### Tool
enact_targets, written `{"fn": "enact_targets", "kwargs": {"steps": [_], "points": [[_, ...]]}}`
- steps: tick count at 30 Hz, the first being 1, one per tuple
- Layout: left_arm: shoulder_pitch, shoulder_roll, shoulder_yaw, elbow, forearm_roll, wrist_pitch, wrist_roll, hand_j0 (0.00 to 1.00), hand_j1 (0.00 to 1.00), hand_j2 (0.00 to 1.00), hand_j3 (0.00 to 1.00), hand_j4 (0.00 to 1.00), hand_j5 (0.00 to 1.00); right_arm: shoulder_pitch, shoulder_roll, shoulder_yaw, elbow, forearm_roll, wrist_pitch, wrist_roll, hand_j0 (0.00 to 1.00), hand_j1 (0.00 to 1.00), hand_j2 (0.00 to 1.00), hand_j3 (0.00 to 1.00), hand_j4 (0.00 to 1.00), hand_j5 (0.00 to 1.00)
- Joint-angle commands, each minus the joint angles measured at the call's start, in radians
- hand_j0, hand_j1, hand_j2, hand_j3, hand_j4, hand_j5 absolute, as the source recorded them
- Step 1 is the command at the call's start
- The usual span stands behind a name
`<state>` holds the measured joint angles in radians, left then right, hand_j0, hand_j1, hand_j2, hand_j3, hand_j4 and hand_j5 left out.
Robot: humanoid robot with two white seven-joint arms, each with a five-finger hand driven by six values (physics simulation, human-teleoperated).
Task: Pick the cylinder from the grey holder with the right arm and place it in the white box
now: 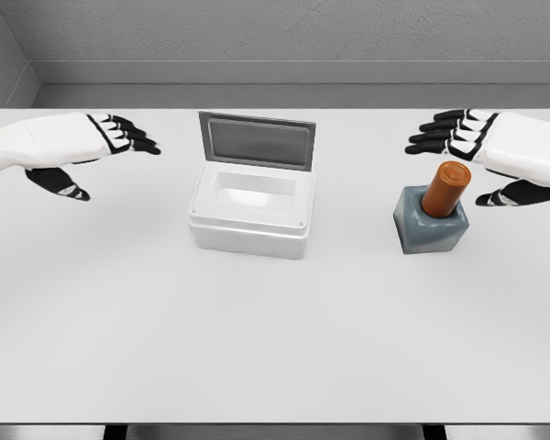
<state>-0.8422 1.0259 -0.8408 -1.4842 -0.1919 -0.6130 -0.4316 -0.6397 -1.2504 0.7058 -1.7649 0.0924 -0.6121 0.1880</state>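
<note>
The right hand (pixel 495 151) hovers above the table (pixel 275 348) at the right edge, fingers (pixel 435 133) extended and loosely spread toward the middle, thumb hanging below, grasping nothing. Just beneath and beside its fingertips stands the cylinder (pixel 446 188), orange-brown, seated in the holder (pixel 429 225) and leaning to the upper right, its top close to the thumb but apart from it. The holder is a grey block resting on the table, with only the cylinder's lower end sunk in its socket. Well to the left, near the table's middle, sits the box (pixel 249 215), white, its lid (pixel 257 140) hinged at the back and standing open; the inside shows only a bare white floor. Farther left, the left hand (pixel 73 147) hovers at the table's far left edge, fingers relaxed and straight, holding nothing.
</note>
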Motion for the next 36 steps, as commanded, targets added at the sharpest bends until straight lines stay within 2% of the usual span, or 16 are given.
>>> {"fn": "enact_targets", "kwargs": {"steps": [1, 6, 8, 9, 11, 12, 14, 17, 19, 20, 22, 24, 27, 29, 33, 36], "points": [[0.0, 0.01, 0.002, 0.001, 0.005, 0.002, 0.001, 1.0, 1.0, 1.0, 1.0, 1.0, 1.0, 0.0, -0.001, 0.001, -0.001, -0.007, 0.001, -0.002, 1.0, 1.0, 1.0, 1.0, 1.0, 1.0], [-0.002, 0.013, 0.002, -0.004, 0.008, 0.002, 0.001, 1.0, 1.0, 1.0, 1.0, 1.0, 1.0, -0.008, -0.04, 0.003, -0.001, -0.028, 0.001, -0.01, 1.0, 1.0, 1.0, 1.0, 1.0, 1.0], [-0.002, 0.013, 0.002, -0.004, 0.008, 0.002, 0.001, 1.0, 1.0, 1.0, 1.0, 1.0, 1.0, -0.023, -0.044, 0.003, -0.001, -0.082, 0.001, 0.004, 1.0, 1.0, 1.0, 1.0, 1.0, 1.0], [-0.008, 0.013, 0.003, -0.002, 0.008, 0.002, 0.001, 1.0, 1.0, 1.0, 1.0, 1.0, 1.0, -0.058, -0.046, -0.002, -0.001, -0.082, 0.001, 0.048, 1.0, 1.0, 1.0, 1.0, 1.0, 1.0], [-0.02, -0.001, 0.009, 0.005, -0.003, 0.002, -0.001, 1.0, 1.0, 1.0, 1.0, 1.0, 1.0, -0.12, -0.018, -0.025, 0.009, -0.103, 0.001, 0.382, 0.99, 0.99, 0.99, 0.99, 0.99, 0.99], [-0.026, -0.001, 0.009, 0.013, -0.008, 0.002, -0.001, 1.0, 1.0, 1.0, 1.0, 1.0, 1.0, -0.126, 0.005, -0.046, 0.01, -0.118, 0.001, 0.423, 0.99, 0.99, 0.99, 0.99, 0.99, 0.99], [-0.031, -0.004, 0.009, 0.015, -0.06, 0.002, -0.003, 1.0, 1.0, 1.0, 1.0, 1.0, 1.0, -0.127, 0.023, -0.089, 0.016, -0.16, 0.001, 0.423, 0.98, 0.98, 0.98, 0.98, 0.98, 0.98], [-0.032, -0.004, 0.009, 0.033, -0.066, 0.002, -0.003, 1.0, 1.0, 1.0, 1.0, 1.0, 1.0, -0.144, 0.028, -0.109, 0.018, -0.172, 0.001, 0.423, 0.98, 0.98, 0.98, 0.98, 0.98, 0.98], [-0.034, -0.004, 0.012, 0.041, -0.064, 0.002, -0.003, 1.0, 1.0, 1.0, 1.0, 1.0, 1.0, -0.187, 0.032, -0.108, 0.015, -0.163, 0.001, 0.423, 0.98, 0.98, 0.98, 0.98, 0.98, 0.98], [-0.035, -0.004, 0.02, 0.044, -0.064, 0.002, -0.003, 1.0, 1.0, 1.0, 1.0, 1.0, 1.0, -0.224, 0.058, -0.103, 0.018, -0.151, 0.001, 0.423, 0.98, 0.98, 0.98, 0.98, 0.98, 0.98], [-0.035, -0.004, 0.023, 0.044, -0.06, 0.002, -0.003, 1.0, 1.0, 1.0, 1.0, 1.0, 1.0, -0.245, 0.095, -0.091, 0.021, -0.122, 0.001, 0.423, 0.98, 0.98, 0.98, 0.98, 0.98, 0.98], [-0.04, -0.004, 0.023, 0.042, -0.061, 0.002, -0.003, 1.0, 1.0, 1.0, 1.0, 1.0, 1.0, -0.281, 0.172, -0.029, 0.09, -0.036, 0.001, 0.423, 0.98, 0.98, 0.98, 0.98, 0.98, 0.98], [-0.04, -0.004, 0.023, 0.044, -0.061, 0.002, -0.003, 1.0, 1.0, 1.0, 1.0, 1.0, 1.0, -0.291, 0.204, 0.014, 0.127, 0.023, 0.001, 0.423, 0.98, 0.98, 0.98, 0.98, 0.98, 0.98], [-0.04, -0.004, 0.023, 0.042, -0.063, 0.002, -0.003, 1.0, 1.0, 1.0, 1.0, 1.0, 1.0, -0.293, 0.206, 0.031, 0.154, 0.069, 0.001, 0.423, 0.98, 0.98, 0.98, 0.98, 0.98, 0.98], [-0.034, 0.002, 0.066, 0.044, -0.063, 0.002, -0.003, 1.0, 1.0, 1.0, 1.0, 1.0, 1.0, -0.298, 0.19, 0.058, 0.157, 0.125, 0.001, 0.423, 0.99, 0.99, 0.99, 0.99, 0.99, 0.99], [-0.037, -0.001, 0.068, 0.044, -0.067, 0.002, -0.004, 1.0, 1.0, 1.0, 1.0, 1.0, 1.0, -0.298, 0.177, 0.089, 0.148, 0.128, 0.001, 0.423, 0.99, 0.99, 0.99, 0.99, 0.99, 0.99]]}}
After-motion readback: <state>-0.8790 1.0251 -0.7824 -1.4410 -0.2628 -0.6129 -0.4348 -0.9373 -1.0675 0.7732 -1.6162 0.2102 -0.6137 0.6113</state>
